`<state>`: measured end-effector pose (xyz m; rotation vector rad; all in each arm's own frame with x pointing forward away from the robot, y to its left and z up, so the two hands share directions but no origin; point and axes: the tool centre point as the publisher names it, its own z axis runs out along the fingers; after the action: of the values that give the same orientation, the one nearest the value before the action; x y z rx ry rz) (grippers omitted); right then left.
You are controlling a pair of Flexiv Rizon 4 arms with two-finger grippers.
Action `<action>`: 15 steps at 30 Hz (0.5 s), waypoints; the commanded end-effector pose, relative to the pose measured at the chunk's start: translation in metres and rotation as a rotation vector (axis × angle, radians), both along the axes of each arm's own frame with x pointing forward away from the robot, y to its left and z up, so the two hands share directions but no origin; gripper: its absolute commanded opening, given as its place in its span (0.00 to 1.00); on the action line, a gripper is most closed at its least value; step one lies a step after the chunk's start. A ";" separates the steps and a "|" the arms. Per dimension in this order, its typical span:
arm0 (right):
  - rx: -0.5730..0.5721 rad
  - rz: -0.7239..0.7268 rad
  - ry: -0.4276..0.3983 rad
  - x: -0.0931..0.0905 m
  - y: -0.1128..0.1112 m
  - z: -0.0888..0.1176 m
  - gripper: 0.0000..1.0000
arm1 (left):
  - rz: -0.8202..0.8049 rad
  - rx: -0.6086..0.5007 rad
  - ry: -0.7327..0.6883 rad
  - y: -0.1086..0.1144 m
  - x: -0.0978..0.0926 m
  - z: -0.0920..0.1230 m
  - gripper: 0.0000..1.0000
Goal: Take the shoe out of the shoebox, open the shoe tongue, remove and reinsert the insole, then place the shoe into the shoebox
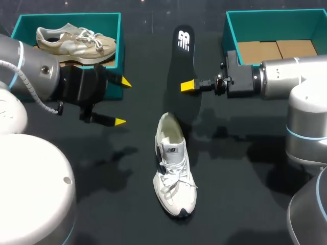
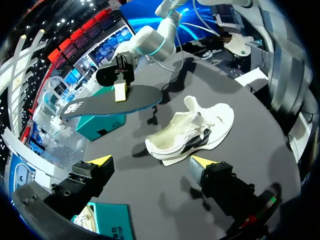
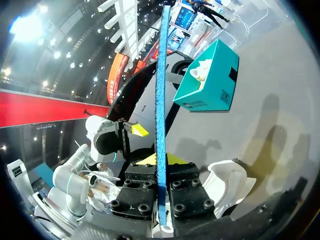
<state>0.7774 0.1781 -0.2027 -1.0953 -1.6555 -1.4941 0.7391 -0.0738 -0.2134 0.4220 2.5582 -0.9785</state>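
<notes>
A white shoe point(image 1: 173, 171) lies on the black table point(image 1: 245, 194), heel toward the far side, with its tongue pulled open. Just beyond the heel, my right gripper point(image 1: 188, 86) is shut on a black insole point(image 1: 184, 56) and holds it above the table. In the right wrist view the insole point(image 3: 160, 90) shows edge-on, clamped between the two fingers of that gripper point(image 3: 161, 167), and the shoe point(image 3: 227, 185) lies beside and below them. My left gripper point(image 1: 122, 102) hovers open and empty left of the shoe. From its wrist view point(image 2: 150, 161) the shoe point(image 2: 195, 131) lies ahead and the insole point(image 2: 112, 102) farther off.
A teal shoebox point(image 1: 115, 30) at the far left holds a beige shoe point(image 1: 76, 42). A second teal shoebox point(image 1: 232, 28) at the far right has only cardboard on its floor. Bare tabletop spreads around the white shoe.
</notes>
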 end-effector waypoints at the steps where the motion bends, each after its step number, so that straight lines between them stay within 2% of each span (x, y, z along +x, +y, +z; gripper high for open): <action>1: 0.025 -0.003 0.000 0.001 0.002 -0.006 0.00 | 0.020 0.107 0.092 -0.007 0.006 -0.006 1.00; 8: 0.074 -0.018 -0.067 0.004 0.005 -0.021 0.00 | 0.051 0.123 0.254 -0.003 -0.002 -0.022 1.00; 10: 0.069 -0.004 -0.121 0.001 0.006 -0.024 0.00 | 0.078 0.167 0.337 0.000 -0.002 -0.025 1.00; 11: 0.069 -0.004 -0.121 0.001 0.006 -0.024 0.00 | 0.076 0.206 0.351 0.002 -0.003 -0.027 1.00; 15: 0.069 -0.004 -0.121 0.001 0.006 -0.024 0.00 | 0.076 0.206 0.351 0.002 -0.003 -0.027 1.00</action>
<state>0.7792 0.1828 -0.2272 -0.9849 -1.6676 -1.6374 0.7307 -0.0670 -0.2445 0.1946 2.9040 -0.8981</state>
